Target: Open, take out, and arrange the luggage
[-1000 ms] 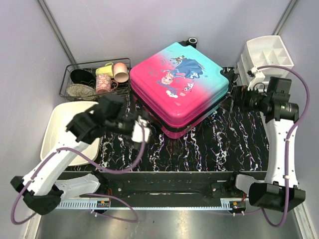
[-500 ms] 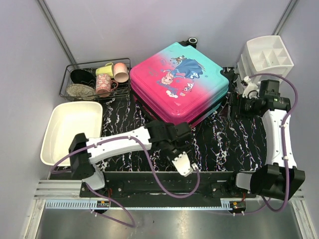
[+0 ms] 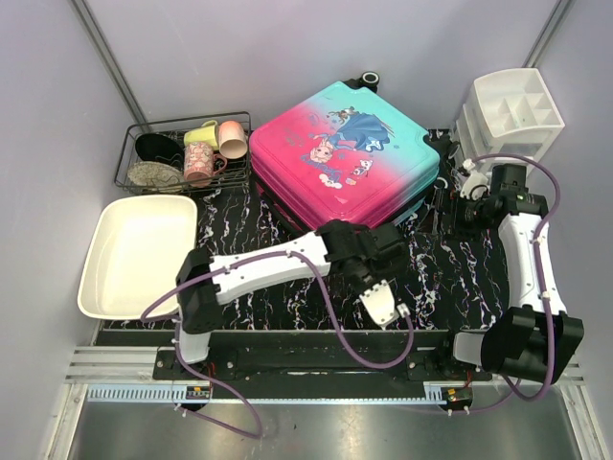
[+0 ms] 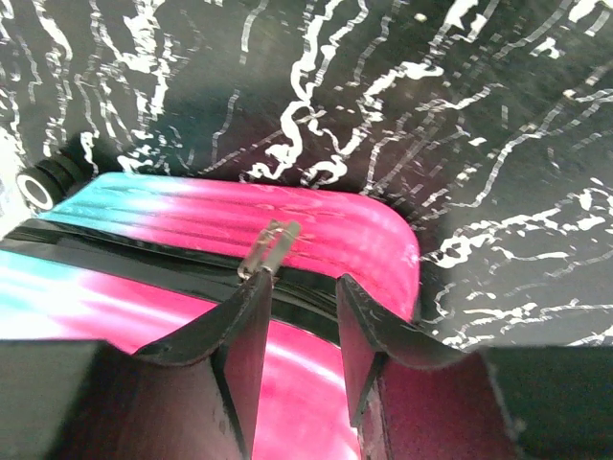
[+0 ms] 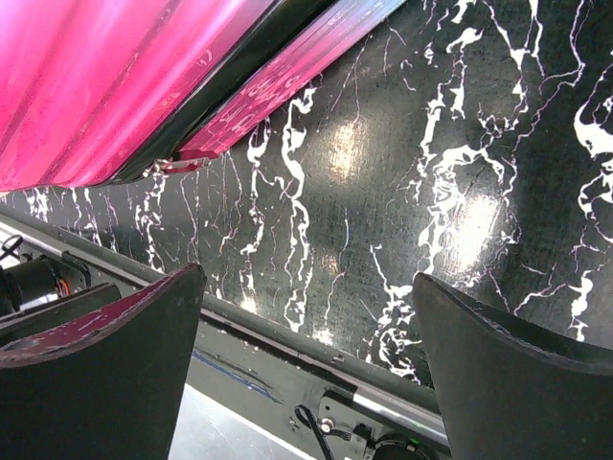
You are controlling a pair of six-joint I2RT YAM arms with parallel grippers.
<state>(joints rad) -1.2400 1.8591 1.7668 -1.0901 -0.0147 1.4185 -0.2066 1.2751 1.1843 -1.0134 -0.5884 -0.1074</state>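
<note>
So the left arm's swung over to the near corner of the luggage. The left pincer, narrowed but gripping nothing, sits at the zip pull, and the right pincer gapes wide alongside. Closed teal-to-pink case, flat on the surface.

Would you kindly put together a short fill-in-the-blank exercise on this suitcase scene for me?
1. The luggage lies flat on the table, its lid ___.
2. The left hand sits by the silver zipper pull at the luggage's ___ corner.
3. The right hand, wide open, holds ___.
4. The wire basket of cups stands on the ___ arm's side.
Missing words: closed; pink; nothing; left.
</note>
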